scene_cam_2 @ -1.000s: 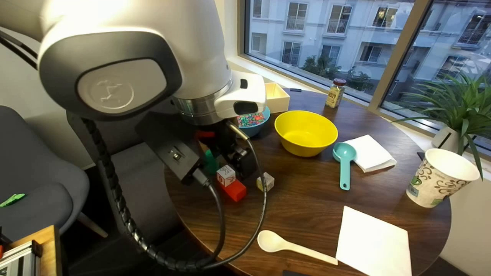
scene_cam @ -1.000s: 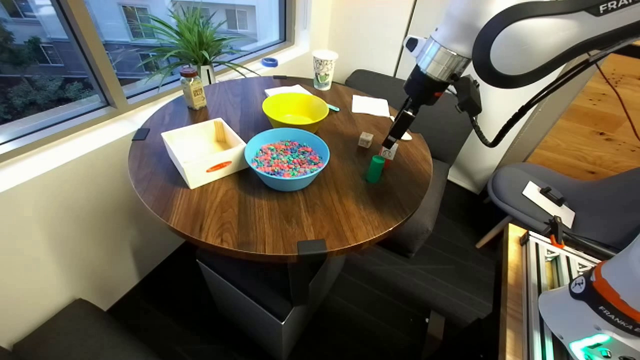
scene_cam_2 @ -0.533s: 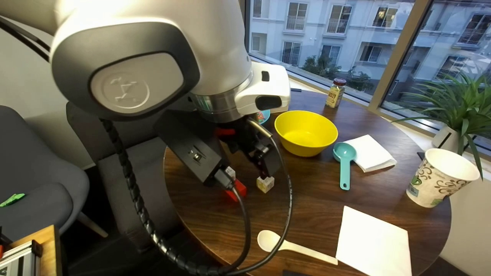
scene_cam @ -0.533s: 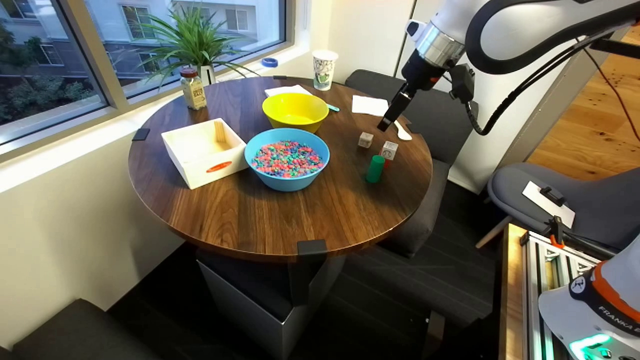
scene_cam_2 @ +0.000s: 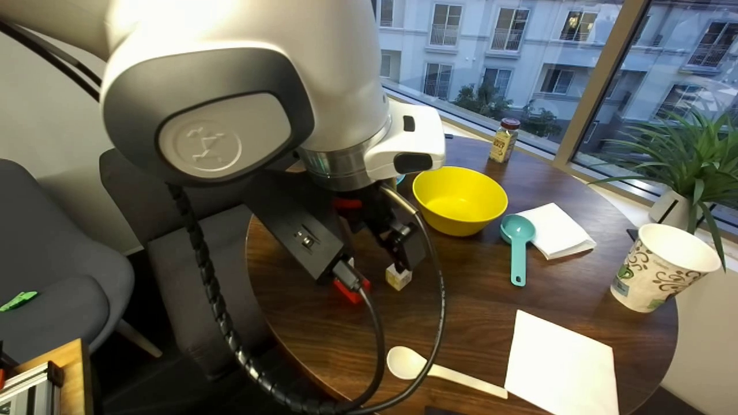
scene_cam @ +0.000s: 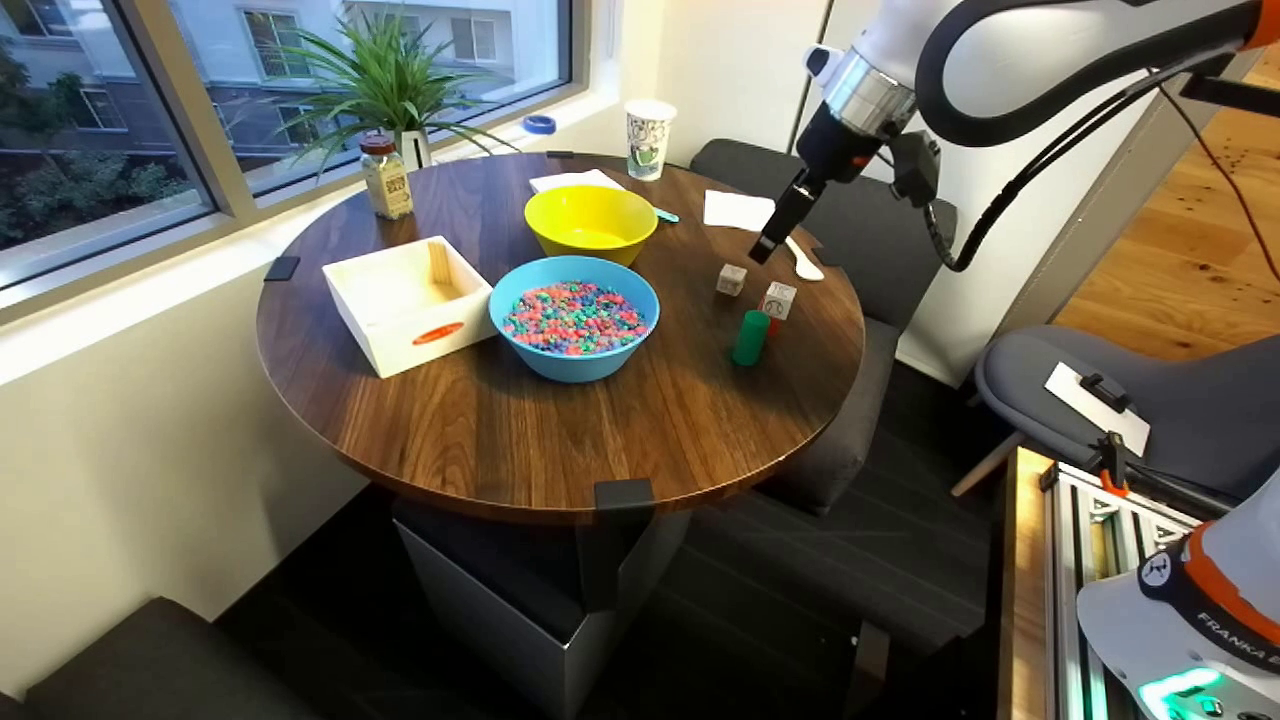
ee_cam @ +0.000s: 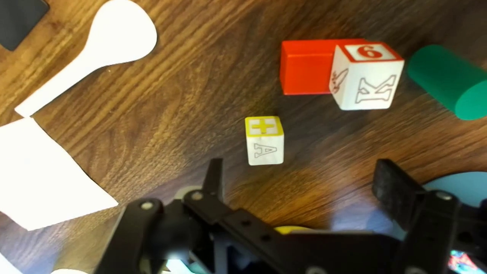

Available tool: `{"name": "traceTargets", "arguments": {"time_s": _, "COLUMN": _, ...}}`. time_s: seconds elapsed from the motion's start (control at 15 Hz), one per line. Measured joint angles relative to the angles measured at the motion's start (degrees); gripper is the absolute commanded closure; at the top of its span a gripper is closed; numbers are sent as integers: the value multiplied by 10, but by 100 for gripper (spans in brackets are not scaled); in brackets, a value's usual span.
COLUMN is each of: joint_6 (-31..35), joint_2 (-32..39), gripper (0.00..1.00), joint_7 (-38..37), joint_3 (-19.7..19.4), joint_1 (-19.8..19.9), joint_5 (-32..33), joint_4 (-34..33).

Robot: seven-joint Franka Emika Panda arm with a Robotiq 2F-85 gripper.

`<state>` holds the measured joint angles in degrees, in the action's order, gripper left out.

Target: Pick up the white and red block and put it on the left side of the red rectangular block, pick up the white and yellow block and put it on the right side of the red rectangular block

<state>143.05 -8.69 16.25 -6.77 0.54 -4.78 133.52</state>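
Note:
The white and red block [ee_cam: 367, 78] rests on one end of the red rectangular block [ee_cam: 306, 70], near the green cylinder. In an exterior view the white and red block [scene_cam: 779, 301] shows above a sliver of red; in another the camera housing mostly hides it beside the red rectangular block [scene_cam_2: 350, 292]. The white and yellow block [ee_cam: 265, 142] stands apart on the table. It also shows in both exterior views [scene_cam: 731, 280] [scene_cam_2: 399, 279]. My gripper [ee_cam: 300, 161] is open and empty above the table, close to the white and yellow block; its fingers are wide apart.
A green cylinder [scene_cam: 750, 338] stands beside the red block. A blue bowl of beads [scene_cam: 575, 366], a yellow bowl [scene_cam_2: 460, 202] and a wooden box [scene_cam: 400, 335] stand further over. A white spoon [ee_cam: 118, 34] and a paper napkin [ee_cam: 45, 171] lie nearby. A paper cup [scene_cam_2: 663, 268] stands at the edge.
My gripper has moved away from beside the white and red block, up and across to the white and yellow block. The white and red block has stayed on the red block.

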Motion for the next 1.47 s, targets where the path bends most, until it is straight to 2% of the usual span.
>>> {"name": "traceTargets", "arguments": {"time_s": 0.4, "joint_6": 14, "joint_2": 44, "gripper": 0, "joint_7": 61, "joint_3": -6, "joint_1": 5, "joint_5": -52, "joint_4": -17}}
{"name": "traceTargets", "arguments": {"time_s": 0.87, "joint_6": 14, "joint_2": 100, "gripper": 1, "joint_7": 127, "joint_3": -4, "joint_1": 15, "joint_5": -82, "joint_4": -59}}
{"name": "traceTargets", "arguments": {"time_s": 0.93, "joint_6": 14, "joint_2": 106, "gripper": 9, "joint_7": 135, "joint_3": -2, "joint_1": 17, "joint_5": -85, "joint_4": -63}}
{"name": "traceTargets", "arguments": {"time_s": 1.0, "joint_6": 14, "joint_2": 112, "gripper": 23, "joint_7": 142, "joint_3": 0, "joint_1": 19, "joint_5": -87, "joint_4": -66}}
{"name": "traceTargets", "arguments": {"time_s": 1.2, "joint_6": 14, "joint_2": 127, "gripper": 49, "joint_7": 155, "joint_3": 7, "joint_1": 25, "joint_5": -91, "joint_4": -75}}
{"name": "traceTargets", "arguments": {"time_s": 1.47, "joint_6": 14, "joint_2": 138, "gripper": 78, "joint_7": 165, "joint_3": 16, "joint_1": 33, "joint_5": -94, "joint_4": -83}}
